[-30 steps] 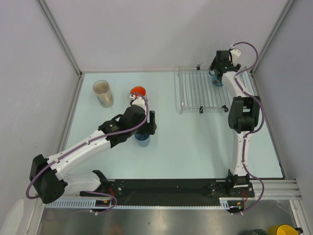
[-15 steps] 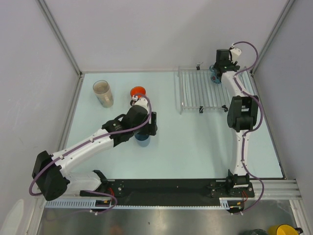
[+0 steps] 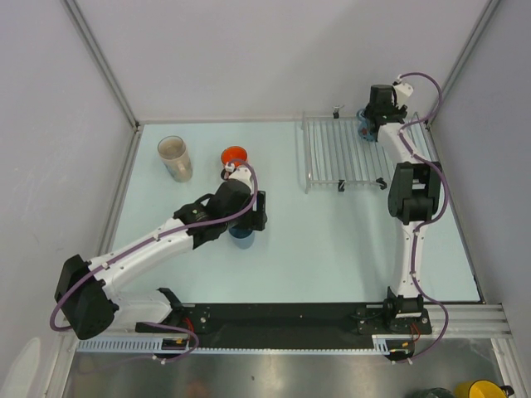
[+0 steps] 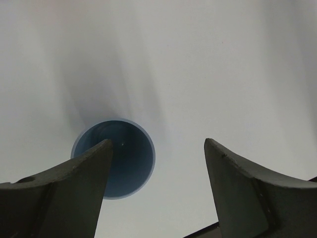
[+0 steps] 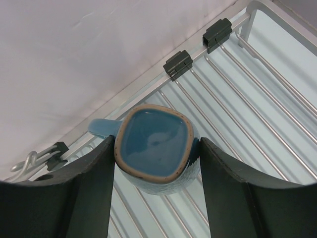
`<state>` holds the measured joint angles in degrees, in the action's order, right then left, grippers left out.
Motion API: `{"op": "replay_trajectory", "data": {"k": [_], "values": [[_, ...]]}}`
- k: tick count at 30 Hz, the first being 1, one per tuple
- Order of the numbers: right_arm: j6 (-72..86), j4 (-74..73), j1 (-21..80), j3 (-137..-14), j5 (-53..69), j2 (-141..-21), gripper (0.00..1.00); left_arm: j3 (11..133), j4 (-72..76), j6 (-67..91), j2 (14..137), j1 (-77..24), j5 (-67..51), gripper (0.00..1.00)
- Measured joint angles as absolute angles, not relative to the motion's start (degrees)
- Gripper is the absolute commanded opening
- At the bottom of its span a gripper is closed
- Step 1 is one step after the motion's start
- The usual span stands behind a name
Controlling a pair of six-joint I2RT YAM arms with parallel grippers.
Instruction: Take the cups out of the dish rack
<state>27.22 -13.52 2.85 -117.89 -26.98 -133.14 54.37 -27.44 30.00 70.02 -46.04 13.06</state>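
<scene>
The teal-blue mug [image 5: 154,141] sits at the far edge of the dish rack [image 5: 257,114], handle pointing left. My right gripper [image 5: 156,144] is shut on it, one finger on each side of its rim. From above, that gripper [image 3: 370,123] hangs over the rack's [image 3: 340,157] far right corner and mostly hides the mug. The light-blue cup [image 4: 126,163] stands upright on the table, partly under my left finger. My left gripper [image 4: 157,143] hovers open above it, holding nothing. The beige tumbler [image 3: 175,157] and orange mug [image 3: 234,155] stand on the table at the far left.
White walls close in the table at the back and on both sides. My left arm [image 3: 166,240] stretches diagonally over the left half of the table. A yellow mug [image 3: 481,390] sits off the table at the bottom right.
My right gripper has shut on the teal-blue mug and shifted slightly to the right. My left arm has barely moved and stays open over the light-blue cup.
</scene>
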Motion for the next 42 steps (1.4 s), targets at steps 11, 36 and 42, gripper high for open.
{"op": "replay_trajectory", "data": {"k": [11,36,42], "values": [[25.7,-12.1,4.4,-111.3,-30.1,-128.9,0.0,54.1,-27.4,30.0,70.0,-46.0,12.8,0.79],[23.9,-21.6,8.7,-107.9,-33.6,-121.5,0.0,53.5,-27.5,31.4,67.6,-46.0,12.9,0.78],[25.5,-22.0,8.4,-106.5,-31.4,-118.3,0.0,53.4,-27.4,32.0,67.5,-46.0,13.1,0.79]]}}
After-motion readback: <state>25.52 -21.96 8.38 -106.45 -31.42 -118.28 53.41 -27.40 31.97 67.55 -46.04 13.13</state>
